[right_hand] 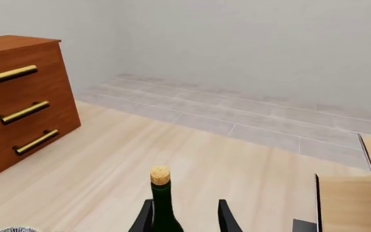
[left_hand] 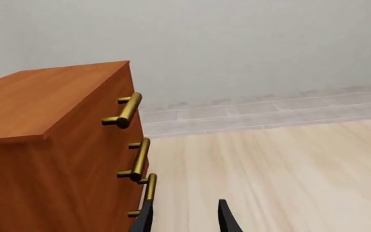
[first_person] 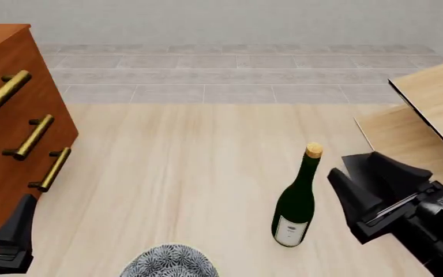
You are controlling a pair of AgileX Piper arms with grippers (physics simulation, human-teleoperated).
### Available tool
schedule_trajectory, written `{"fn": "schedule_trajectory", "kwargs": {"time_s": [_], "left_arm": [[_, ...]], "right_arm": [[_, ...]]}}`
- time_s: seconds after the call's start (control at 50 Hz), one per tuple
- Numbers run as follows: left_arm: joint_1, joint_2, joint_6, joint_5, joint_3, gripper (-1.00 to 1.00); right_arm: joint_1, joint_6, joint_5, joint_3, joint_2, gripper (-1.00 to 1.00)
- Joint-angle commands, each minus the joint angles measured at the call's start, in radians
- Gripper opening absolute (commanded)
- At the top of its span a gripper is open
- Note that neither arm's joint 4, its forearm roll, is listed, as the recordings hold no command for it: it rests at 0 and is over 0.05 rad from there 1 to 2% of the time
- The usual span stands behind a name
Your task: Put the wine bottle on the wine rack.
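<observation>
1. Far left: a cabinet with brass handles stands on the counter. The left hand hangs low beside its front corner, grasping nothing; in its wrist view the two fingertips stand apart over bare wood, so it reads as released.

2. Bottom centre: the rim of a patterned dish shows at the near edge of the counter, apart from the bottle.

3. Centre: the bottle stands upright on the counter, cork up, label near its base, well apart from the cabinet.

4. Right of centre: the right hand is just beside the bottle, its fingers spread and released. In the wrist view the neck rises between the two fingertips, but whether they touch glass cannot be told.

5. Far right: the rack, pale slanted panels with dark edges, sits at the counter's right edge, near the bottle.

6. The step in hand appears to be the grasp. To do it well, centre the fingers on the body below the shoulder, not the slim neck, close squarely, and keep the bottle upright: a side push from one finger could topple it.
</observation>
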Motion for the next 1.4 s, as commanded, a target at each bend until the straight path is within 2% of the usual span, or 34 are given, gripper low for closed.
{"fn": "schedule_trajectory", "kwargs": {"time_s": [0.02, 0.2, 0.44, 0.62, 1.4], "left_arm": [[-0.001, 0.0, 0.009, -0.002, 0.005, 1.0], [0.0, -0.019, 0.011, 0.015, 0.004, 1.0], [0.001, -0.029, 0.009, 0.026, 0.002, 1.0], [0.007, -0.031, 0.013, 0.03, 0.006, 1.0], [0.011, -0.018, 0.014, 0.026, 0.003, 1.0]], "right_arm": [[0.032, 0.01, -0.027, 0.003, 0.031, 1.0], [0.03, 0.016, -0.066, 0.002, 0.061, 1.0], [0.055, 0.006, -0.185, -0.006, 0.197, 1.0], [0.067, 0.004, -0.237, -0.012, 0.257, 1.0], [0.096, 0.004, -0.355, -0.062, 0.431, 1.0]]}}
